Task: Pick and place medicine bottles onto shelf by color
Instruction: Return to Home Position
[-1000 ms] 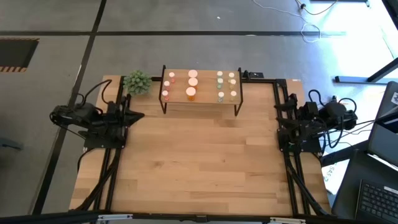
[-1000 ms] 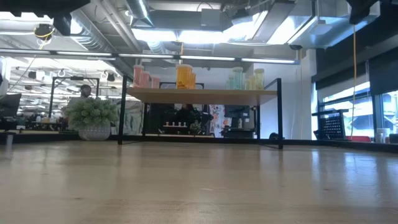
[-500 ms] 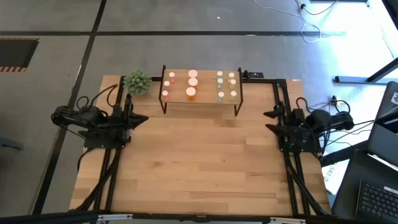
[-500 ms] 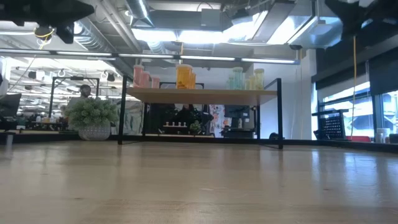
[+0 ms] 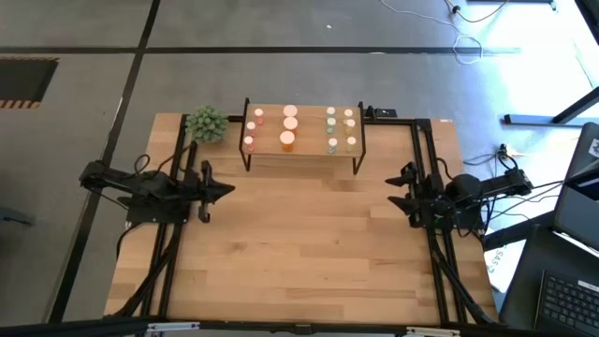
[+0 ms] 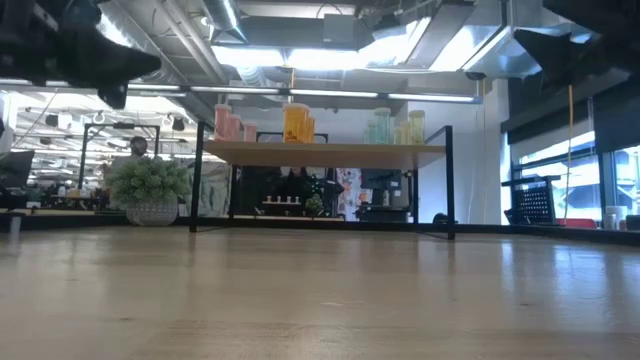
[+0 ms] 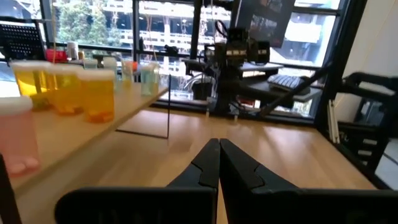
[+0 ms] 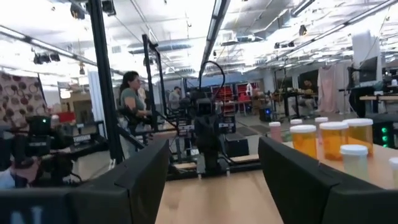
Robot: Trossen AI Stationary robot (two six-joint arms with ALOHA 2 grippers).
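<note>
Shelf [image 5: 309, 136] stands at the far edge of the wooden table [image 5: 299, 253], with the potted plant [image 5: 206, 124] just beside its left end. Left gripper [image 5: 227, 190] hangs over the table's left side with fingers pressed together and nothing between them; right gripper [image 5: 393, 184] hangs over the right side with fingers spread wide, empty, and both are well apart from the shelf. All medicine bottles are on the shelf top, grouped by colour: pink bottles [image 5: 255, 128] left, orange bottles [image 5: 288, 126] middle, pale green bottles [image 5: 340, 129] right.
</note>
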